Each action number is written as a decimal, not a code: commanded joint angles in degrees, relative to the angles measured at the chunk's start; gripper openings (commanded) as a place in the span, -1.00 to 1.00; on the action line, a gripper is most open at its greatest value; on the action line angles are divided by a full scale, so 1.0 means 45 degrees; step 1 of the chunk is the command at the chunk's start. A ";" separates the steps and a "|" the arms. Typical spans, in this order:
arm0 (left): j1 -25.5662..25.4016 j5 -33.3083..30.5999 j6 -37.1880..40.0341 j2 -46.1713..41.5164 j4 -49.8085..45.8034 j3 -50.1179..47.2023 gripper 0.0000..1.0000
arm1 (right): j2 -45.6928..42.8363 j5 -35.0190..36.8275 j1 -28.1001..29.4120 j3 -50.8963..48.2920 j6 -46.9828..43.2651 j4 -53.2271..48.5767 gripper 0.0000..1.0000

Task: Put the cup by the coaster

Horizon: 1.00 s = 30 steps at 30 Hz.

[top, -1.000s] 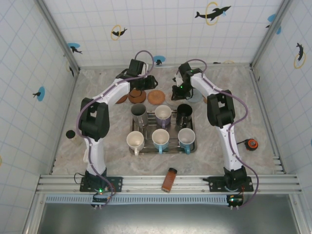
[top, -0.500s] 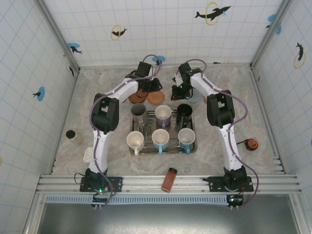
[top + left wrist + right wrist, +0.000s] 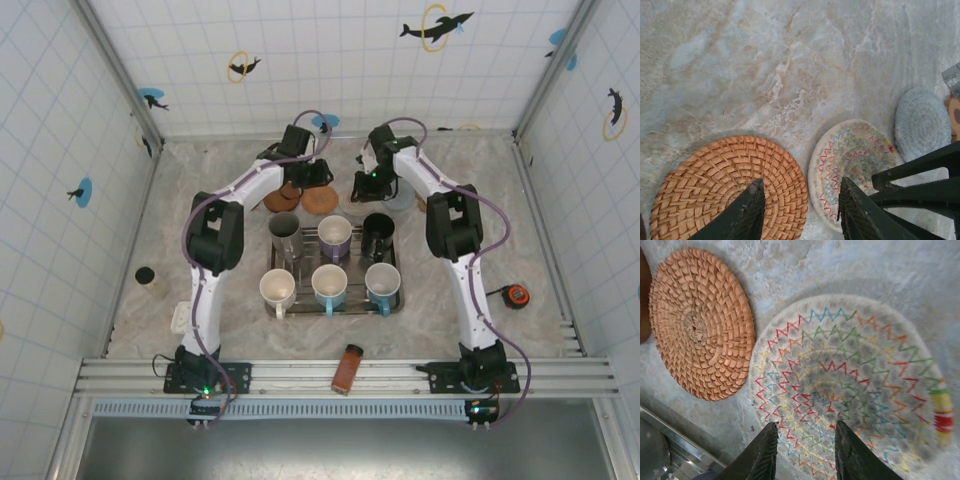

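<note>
Left gripper (image 3: 801,182): fingers a narrow gap apart, nothing between them, hovering over the orange woven coaster (image 3: 715,190) just past the tray's far edge. Right gripper (image 3: 806,424): same narrow gap, empty, above the zigzag coaster (image 3: 850,370), also just past the tray's far edge. Can't tell if either fingertip touches its coaster.

Six cups sit on the tray (image 3: 352,265) in two rows of three.
- Far row, left to right: metal cup (image 3: 285,228), purple mug (image 3: 335,238), black cup (image 3: 378,232).
- Near row, left to right: white mug (image 3: 278,290), blue mug (image 3: 329,287), pale mug (image 3: 382,284).

All are upright, mouths up, long axis vertical. The mugs' handles point toward the tray's near edge.

At least five coasters lie flat in a line along the tray's far side. Left to right: dark brown coaster (image 3: 275,202), orange woven, zigzag, blue-grey coaster (image 3: 922,122), brown coaster. Orange and zigzag are just beside each other with a sliver of table between. Blue-grey is just beside zigzag.

Further out:
- brown bottle (image 3: 348,368) lies on its side, past the tray's near edge
- small black round thing (image 3: 145,275), well left of the tray
- orange-and-black object (image 3: 515,295), well right of the tray
</note>
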 commanded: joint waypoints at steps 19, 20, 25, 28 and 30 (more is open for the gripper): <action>-0.0149 -0.1016 0.0479 -0.3517 0.0306 -0.1065 -0.15 | -0.0622 0.1193 -0.1854 0.0368 -0.0505 -0.0581 -0.46; -0.0160 -0.1038 0.0487 -0.3587 0.0304 -0.1128 -0.15 | -0.0465 0.1206 -0.1877 0.0439 -0.0504 -0.0581 -0.48; -0.0164 -0.1099 0.0469 -0.3749 0.0326 -0.1327 -0.15 | 0.0031 0.1657 -0.2015 0.0530 -0.0539 -0.0638 -0.54; -0.0147 -0.1099 0.0440 -0.3769 0.0321 -0.1387 -0.15 | 0.0264 0.1801 -0.2093 0.0471 -0.0572 -0.0703 -0.55; -0.0155 -0.1099 0.0413 -0.3760 0.0343 -0.1407 -0.15 | 0.0337 0.1821 -0.2147 0.0332 -0.0567 -0.0687 -0.56</action>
